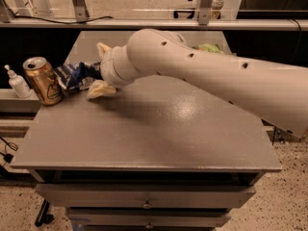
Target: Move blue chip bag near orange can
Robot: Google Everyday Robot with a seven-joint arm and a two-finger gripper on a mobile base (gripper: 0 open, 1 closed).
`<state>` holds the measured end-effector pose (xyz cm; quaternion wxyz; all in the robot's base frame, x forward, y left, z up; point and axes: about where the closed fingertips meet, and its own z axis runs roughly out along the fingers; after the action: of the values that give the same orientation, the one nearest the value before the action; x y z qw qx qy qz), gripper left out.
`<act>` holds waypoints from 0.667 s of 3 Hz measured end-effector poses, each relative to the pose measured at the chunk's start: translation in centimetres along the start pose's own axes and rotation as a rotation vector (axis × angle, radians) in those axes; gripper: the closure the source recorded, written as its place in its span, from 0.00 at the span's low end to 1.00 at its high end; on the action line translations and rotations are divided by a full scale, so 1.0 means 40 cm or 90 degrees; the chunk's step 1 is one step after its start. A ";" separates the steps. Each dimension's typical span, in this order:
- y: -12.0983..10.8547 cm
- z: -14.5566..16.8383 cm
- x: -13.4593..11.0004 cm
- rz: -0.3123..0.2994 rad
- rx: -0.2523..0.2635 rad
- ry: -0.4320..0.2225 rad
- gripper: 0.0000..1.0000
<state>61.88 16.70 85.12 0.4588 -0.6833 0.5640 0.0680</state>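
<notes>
The orange can (43, 81) stands upright at the table's left edge. The blue chip bag (72, 76) lies crumpled on the table right beside it, touching or nearly touching its right side. My gripper (100, 69) is at the bag's right end, with my big white arm reaching in from the right. Its cream fingers (101, 88) are spread apart, one above and one below the bag's end, so the gripper is open around the bag rather than clamped on it.
A small white pump bottle (18, 83) stands on a lower ledge left of the can. A green chip bag (209, 48) shows behind my arm at the back. The grey table (159, 138) has drawers below its front edge.
</notes>
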 end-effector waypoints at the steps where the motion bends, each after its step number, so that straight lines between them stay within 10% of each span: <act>1: -0.001 -0.002 -0.002 0.000 0.000 0.000 0.00; 2: -0.002 -0.003 -0.003 0.000 0.000 0.000 0.03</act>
<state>61.88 16.69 85.29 0.4588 -0.6832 0.5640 0.0681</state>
